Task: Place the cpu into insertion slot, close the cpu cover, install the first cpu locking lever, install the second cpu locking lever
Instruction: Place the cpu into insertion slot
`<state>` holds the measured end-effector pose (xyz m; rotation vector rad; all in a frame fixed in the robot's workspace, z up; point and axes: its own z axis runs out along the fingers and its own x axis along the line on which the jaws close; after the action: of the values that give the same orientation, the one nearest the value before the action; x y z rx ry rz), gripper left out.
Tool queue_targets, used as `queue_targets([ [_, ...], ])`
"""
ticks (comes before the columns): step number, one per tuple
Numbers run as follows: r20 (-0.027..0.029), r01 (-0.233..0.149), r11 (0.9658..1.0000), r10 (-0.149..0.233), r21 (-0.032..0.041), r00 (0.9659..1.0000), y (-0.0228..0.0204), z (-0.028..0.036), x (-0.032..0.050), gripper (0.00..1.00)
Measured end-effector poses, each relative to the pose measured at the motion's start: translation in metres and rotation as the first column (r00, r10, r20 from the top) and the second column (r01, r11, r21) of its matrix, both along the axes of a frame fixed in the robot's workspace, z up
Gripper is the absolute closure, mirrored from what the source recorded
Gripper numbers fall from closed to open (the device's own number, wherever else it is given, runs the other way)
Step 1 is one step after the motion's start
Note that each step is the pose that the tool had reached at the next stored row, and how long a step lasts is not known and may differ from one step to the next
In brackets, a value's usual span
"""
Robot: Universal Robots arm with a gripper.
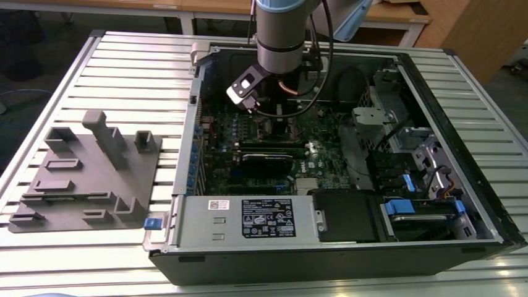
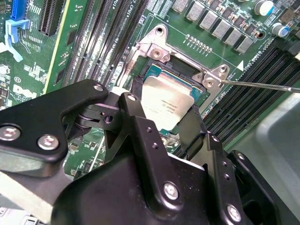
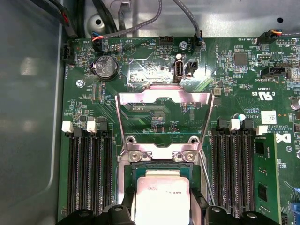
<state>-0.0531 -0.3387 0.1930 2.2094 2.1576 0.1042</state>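
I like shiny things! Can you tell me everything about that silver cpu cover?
In the first wrist view the cpu cover is a thin, shiny silver metal frame with one big square window, and the green board shows through it. It is flipped open. Its hinged end, held by two screws, sits right beside the cpu, which lies uncovered.

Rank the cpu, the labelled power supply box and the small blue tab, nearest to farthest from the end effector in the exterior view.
1. cpu: directly under the end effector.
2. power supply box: along the case wall nearest the camera.
3. blue tab: farthest, just past that box's end on the exterior view's left.
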Motion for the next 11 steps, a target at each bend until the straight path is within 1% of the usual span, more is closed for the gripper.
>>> queue_targets([
  [11, 0.0018, 0.0, 1.0, 0.0, -0.0001, 1.0, 0.0, -0.0017, -0.0018, 0.46],
])
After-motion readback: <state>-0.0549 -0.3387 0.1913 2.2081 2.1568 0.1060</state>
